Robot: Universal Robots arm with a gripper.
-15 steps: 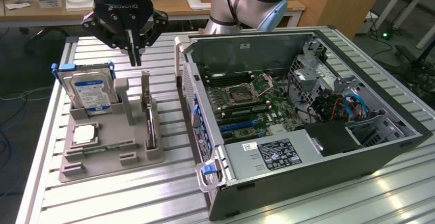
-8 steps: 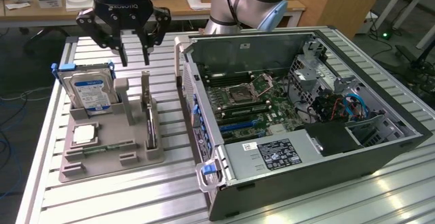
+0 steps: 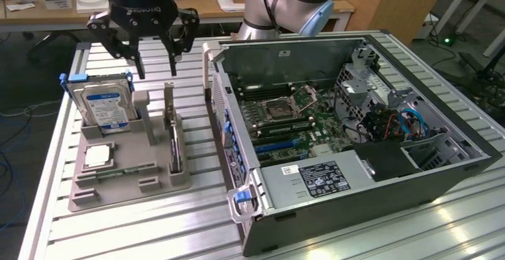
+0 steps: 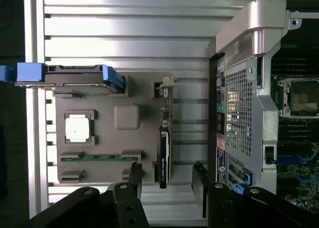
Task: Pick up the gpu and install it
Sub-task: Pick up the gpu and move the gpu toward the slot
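Gpu edge-on in grey holder, beneath parted ROBOTIQ-branded pincer

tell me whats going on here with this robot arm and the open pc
The robot arm's hand hovers open and empty just above the gpu, which stands on edge in its slot of the grey parts holder, beside the hard drive. The computer case lies open on the exterior view's right; the gpu is not installed yet.
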